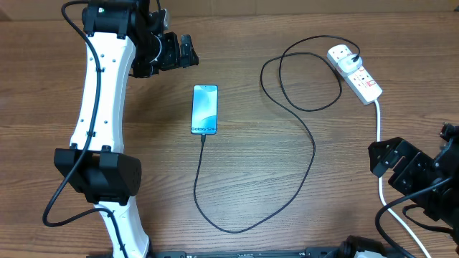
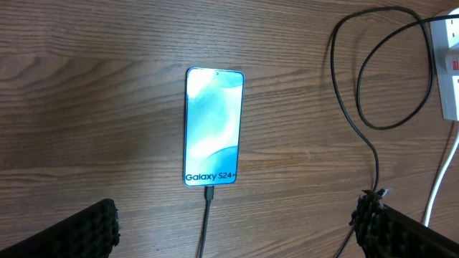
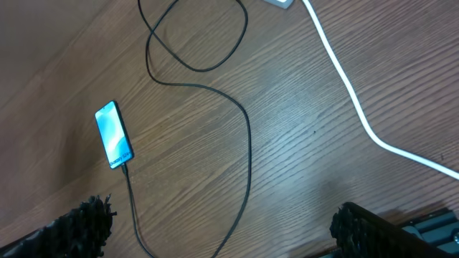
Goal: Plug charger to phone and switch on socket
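Left gripper [image 1: 188, 51] open near phone [image 2: 213, 127]; socket [image 1: 356, 72] whole overhead only (wrists crop it).

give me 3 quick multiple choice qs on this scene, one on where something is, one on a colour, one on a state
1. In the overhead view, the socket lies:
A) at the upper right
B) at the lower left
C) touching the phone

2. The screen of the phone is:
A) red
B) light blue
C) plain black

3. The tip of the charger is:
A) held in a gripper
B) lying loose next to the socket
C) at the phone's short edge by the Galaxy text

Answers:
1 A, it sits far right near the top edge, well apart from the phone.
2 B, the screen shows blue-teal in every view.
3 C, the left wrist view shows the charger running straight into that edge.
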Robot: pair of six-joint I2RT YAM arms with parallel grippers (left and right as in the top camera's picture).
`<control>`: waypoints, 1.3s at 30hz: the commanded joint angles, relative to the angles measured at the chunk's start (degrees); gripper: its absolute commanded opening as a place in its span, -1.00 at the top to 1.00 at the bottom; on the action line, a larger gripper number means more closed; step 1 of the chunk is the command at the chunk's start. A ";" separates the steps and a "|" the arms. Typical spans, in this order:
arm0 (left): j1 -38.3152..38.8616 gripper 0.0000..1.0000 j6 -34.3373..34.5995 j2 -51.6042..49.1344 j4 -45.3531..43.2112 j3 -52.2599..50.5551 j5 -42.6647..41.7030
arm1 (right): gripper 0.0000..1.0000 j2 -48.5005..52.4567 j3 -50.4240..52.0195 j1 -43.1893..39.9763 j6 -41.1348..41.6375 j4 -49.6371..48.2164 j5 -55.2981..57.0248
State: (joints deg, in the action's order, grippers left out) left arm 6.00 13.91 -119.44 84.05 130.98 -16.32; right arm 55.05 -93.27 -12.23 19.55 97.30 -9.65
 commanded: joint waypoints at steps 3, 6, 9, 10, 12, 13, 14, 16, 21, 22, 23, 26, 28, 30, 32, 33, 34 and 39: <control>0.39 -1.00 0.44 -0.26 -0.09 0.66 -0.59 | -1.00 -0.09 0.37 0.39 0.59 -0.26 -0.52; 0.39 -1.00 0.44 -0.24 -0.09 0.66 -0.59 | -1.00 -0.09 0.37 0.39 0.57 -0.26 -0.79; 0.39 -0.99 0.44 -0.24 -0.09 0.66 -0.59 | -1.00 -0.09 0.37 0.39 0.02 -0.26 -2.08; 0.39 -1.00 0.44 -0.24 -0.09 0.66 -0.59 | -1.00 -0.09 0.39 0.39 -0.09 -0.26 -2.29; 0.39 -1.00 0.46 -0.26 -0.07 0.66 -0.59 | -1.00 -0.09 0.39 0.39 -0.11 -0.26 -2.45; 0.39 -0.99 0.44 -0.24 -0.09 0.66 -0.59 | -1.00 -0.09 0.37 0.39 -0.11 -0.26 -2.45; 0.39 -0.99 0.44 -0.24 -0.09 0.66 -0.59 | -1.00 -0.09 0.39 0.39 -0.13 -0.26 -2.45; 0.39 -1.00 0.44 -0.24 -0.07 0.66 -0.59 | -1.00 -0.09 0.37 0.39 -0.31 -0.26 -2.47; 0.39 -0.99 0.44 -0.24 -0.07 0.66 -0.59 | -1.00 -0.09 0.39 0.39 -0.33 -0.26 -3.34; 0.39 -1.00 0.44 -0.24 -0.09 0.66 -0.59 | -1.00 -0.09 0.37 0.39 -0.31 -0.26 -3.41; 0.39 -0.99 0.44 -0.24 -0.09 0.66 -0.59 | -1.00 -0.11 0.39 0.39 -0.33 -0.26 -3.50; 0.39 -1.00 0.44 -0.26 -0.09 0.66 -0.59 | -1.00 -0.20 0.39 0.39 -0.33 -0.24 -3.52; 0.39 -0.99 0.44 -0.26 -0.07 0.66 -0.59 | -1.00 -0.26 0.39 0.39 -0.50 -0.26 -3.52; 0.39 -1.00 0.46 -0.24 -0.09 0.66 -0.59 | -1.00 -0.31 0.39 0.39 -0.76 -0.26 -3.56; 0.39 -1.00 0.44 -0.24 -0.09 0.66 -0.59 | -1.00 -0.31 0.39 0.39 -2.03 -0.26 -3.91; 0.39 -1.00 0.44 -0.24 -0.09 0.66 -0.59 | -1.00 -0.31 0.39 0.39 -2.84 -0.24 -4.22; 0.39 -1.00 0.44 -0.26 -0.07 0.66 -0.59 | -1.00 -0.31 0.39 0.39 -3.45 -0.26 -4.57; 0.39 -1.00 0.44 -0.26 -0.07 0.66 -0.59 | -1.00 -0.35 0.39 0.39 -3.54 -0.24 -4.63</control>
State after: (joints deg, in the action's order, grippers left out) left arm 6.00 13.91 -119.44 84.05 130.98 -16.32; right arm 55.07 -93.23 -12.23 17.15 97.27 -13.61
